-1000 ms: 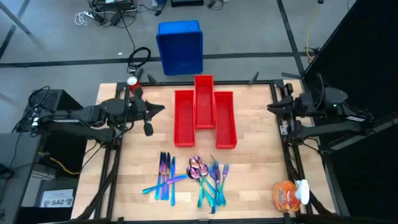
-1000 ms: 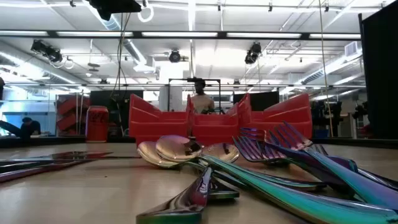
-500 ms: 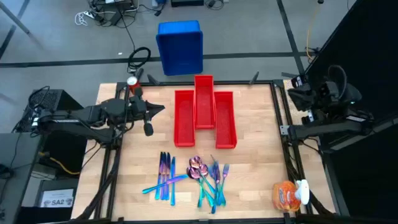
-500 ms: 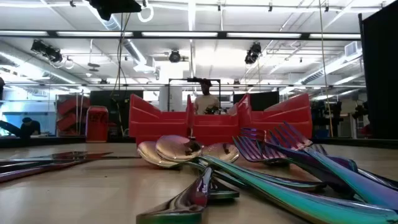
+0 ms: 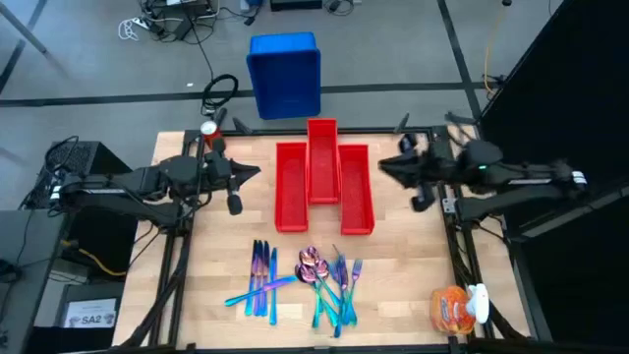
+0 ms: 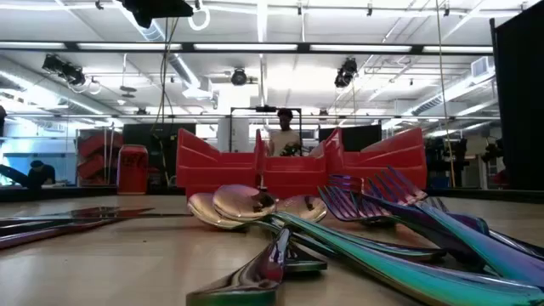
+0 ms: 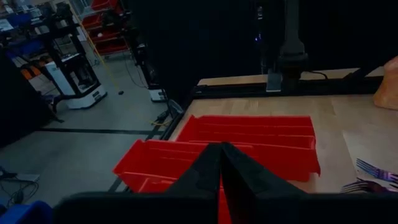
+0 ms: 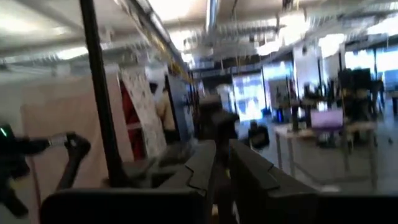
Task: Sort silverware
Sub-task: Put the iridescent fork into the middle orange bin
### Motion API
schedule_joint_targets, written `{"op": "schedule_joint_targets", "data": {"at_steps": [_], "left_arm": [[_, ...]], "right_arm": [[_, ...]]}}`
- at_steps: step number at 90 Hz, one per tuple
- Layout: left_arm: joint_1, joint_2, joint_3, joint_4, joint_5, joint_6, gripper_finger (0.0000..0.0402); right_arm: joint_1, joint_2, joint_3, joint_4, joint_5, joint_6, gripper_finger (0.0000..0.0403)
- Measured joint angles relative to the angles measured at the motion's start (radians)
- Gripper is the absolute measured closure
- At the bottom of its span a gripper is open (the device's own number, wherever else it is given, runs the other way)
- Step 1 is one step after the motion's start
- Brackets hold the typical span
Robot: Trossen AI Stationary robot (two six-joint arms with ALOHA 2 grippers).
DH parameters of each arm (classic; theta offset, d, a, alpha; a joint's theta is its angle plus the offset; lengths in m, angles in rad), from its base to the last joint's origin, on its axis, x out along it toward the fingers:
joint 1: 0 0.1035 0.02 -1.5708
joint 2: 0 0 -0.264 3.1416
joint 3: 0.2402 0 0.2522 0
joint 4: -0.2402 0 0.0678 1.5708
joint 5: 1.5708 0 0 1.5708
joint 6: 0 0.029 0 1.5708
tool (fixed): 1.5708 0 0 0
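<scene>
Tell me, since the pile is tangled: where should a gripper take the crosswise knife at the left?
Probably its outer handle end, from straight above, jaws across its width. The knife lies flat across the other knives, and that end sticks out clear of them onto the table.

The heaped iridescent metal forks and spoons (image 5: 329, 280) are overlapping, hiding which handle belongs to which. In the left wrist view, only fork tines (image 7: 375, 176) are showing, the picture edge cutting off the handles.
</scene>
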Motion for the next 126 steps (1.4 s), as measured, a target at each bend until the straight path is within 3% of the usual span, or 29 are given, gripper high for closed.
{"op": "schedule_joint_targets", "data": {"at_steps": [13,33,51,73,80,102,126], "left_arm": [[0.0,0.0,0.0,0.0,0.0,0.0,0.0401],[0.0,0.0,0.0,0.0,0.0,0.0,0.0401],[0.0,0.0,0.0,0.0,0.0,0.0,0.0401],[0.0,0.0,0.0,0.0,0.0,0.0,0.0401],[0.0,0.0,0.0,0.0,0.0,0.0,0.0402],[0.0,0.0,0.0,0.0,0.0,0.0,0.0401],[0.0,0.0,0.0,0.0,0.0,0.0,0.0401]], "right_arm": [[0.0,0.122,0.0,-0.004,-0.04,0.004,0.0374],[0.046,0.311,-0.001,-0.018,-0.063,0.149,0.0374],[0.117,0.325,0.017,-0.071,0.091,0.206,0.0378],[0.307,0.387,0.318,-0.541,0.406,0.205,0.038],[0.369,0.437,0.434,-0.669,0.461,0.218,0.038],[0.49,0.593,0.696,-0.881,0.467,0.326,0.038],[0.563,0.735,0.723,-0.978,0.428,0.455,0.038]]}}
